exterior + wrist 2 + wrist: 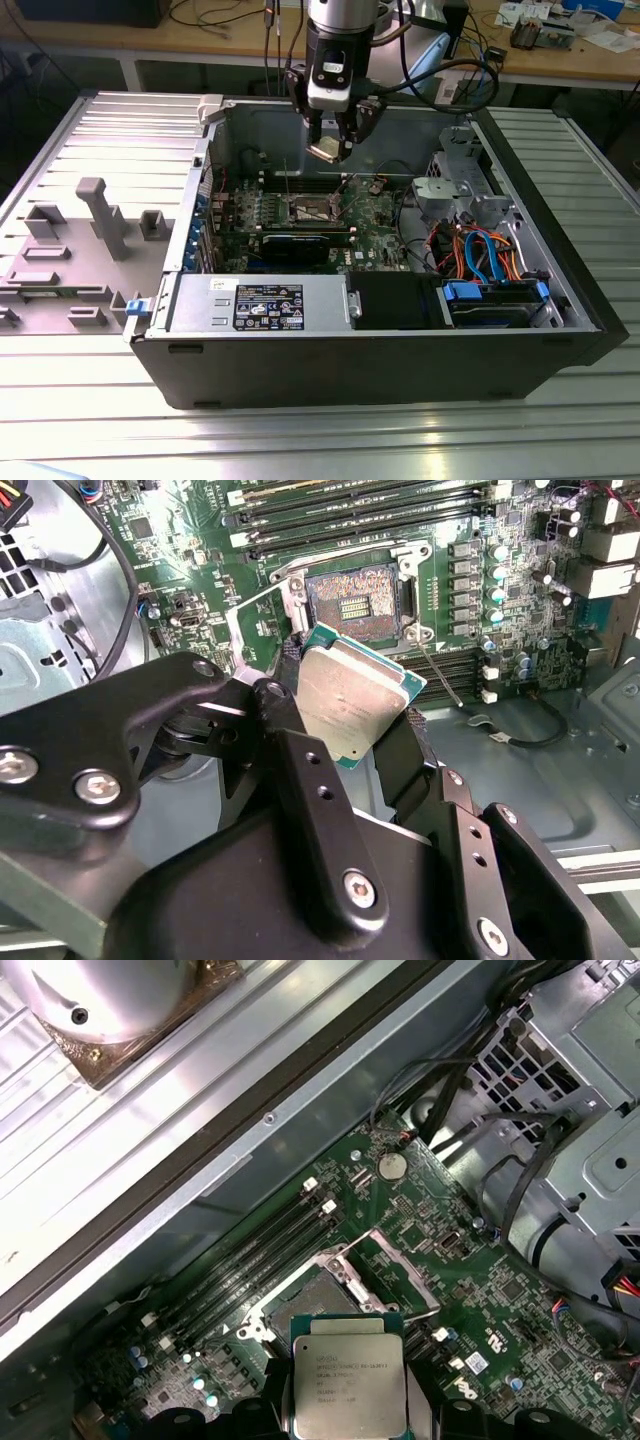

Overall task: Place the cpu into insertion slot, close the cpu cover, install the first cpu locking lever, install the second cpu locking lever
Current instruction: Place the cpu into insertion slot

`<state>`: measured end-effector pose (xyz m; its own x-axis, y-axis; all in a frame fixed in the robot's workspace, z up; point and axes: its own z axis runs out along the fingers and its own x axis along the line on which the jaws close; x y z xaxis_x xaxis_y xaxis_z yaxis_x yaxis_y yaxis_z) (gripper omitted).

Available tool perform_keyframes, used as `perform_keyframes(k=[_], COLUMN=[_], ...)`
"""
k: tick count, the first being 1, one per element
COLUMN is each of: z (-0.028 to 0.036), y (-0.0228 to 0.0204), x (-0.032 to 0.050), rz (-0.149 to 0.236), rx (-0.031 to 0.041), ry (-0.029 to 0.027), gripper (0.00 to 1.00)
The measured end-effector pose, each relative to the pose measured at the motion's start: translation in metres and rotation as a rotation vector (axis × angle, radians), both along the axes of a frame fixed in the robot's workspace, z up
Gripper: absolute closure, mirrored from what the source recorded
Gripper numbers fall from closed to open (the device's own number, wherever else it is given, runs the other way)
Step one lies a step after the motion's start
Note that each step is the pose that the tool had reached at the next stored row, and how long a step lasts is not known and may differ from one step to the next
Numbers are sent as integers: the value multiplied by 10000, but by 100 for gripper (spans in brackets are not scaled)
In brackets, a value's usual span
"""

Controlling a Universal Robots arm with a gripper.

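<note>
The gripper (330, 150) is clamped on the cpu (350, 695). In the second wrist view its two black fingers (292, 730) press on opposite edges of the chip, so the silvery top and the tan-green rim stay free. That edge grip probably keeps the underside clear for seating. The chip hangs tilted, well above the insertion slot (360, 605) and not yet touching it. In the first wrist view the cpu (348, 1375) overlaps the near edge of the insertion slot (312, 1305), so it appears short of centred over the contact field.

The slot's brownish-gold contact field is bare, which is why the chip can come straight down. Beside the slot, the cpu cover (408, 1272) appears swung up and away, leaving the opening unobstructed. A thin wire locking lever (440, 677) juts out from one corner of the slot, and a second one (235, 625) stands off the opposite side. Both look released, as they must be while the cover is open.

Beyond the slot run the long memory slots (350, 510) on the green motherboard (150, 540). Around it all stands the open computer case (350, 370).
</note>
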<state>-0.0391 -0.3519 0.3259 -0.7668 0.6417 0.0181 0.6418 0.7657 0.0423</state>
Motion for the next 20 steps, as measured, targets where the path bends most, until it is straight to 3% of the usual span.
perform_keyframes(k=[9,20], z=[0,-2], y=[0,0], x=[0,0], rz=[-194,-711], rx=[0,0], ry=[-1,0], gripper=[45,45])
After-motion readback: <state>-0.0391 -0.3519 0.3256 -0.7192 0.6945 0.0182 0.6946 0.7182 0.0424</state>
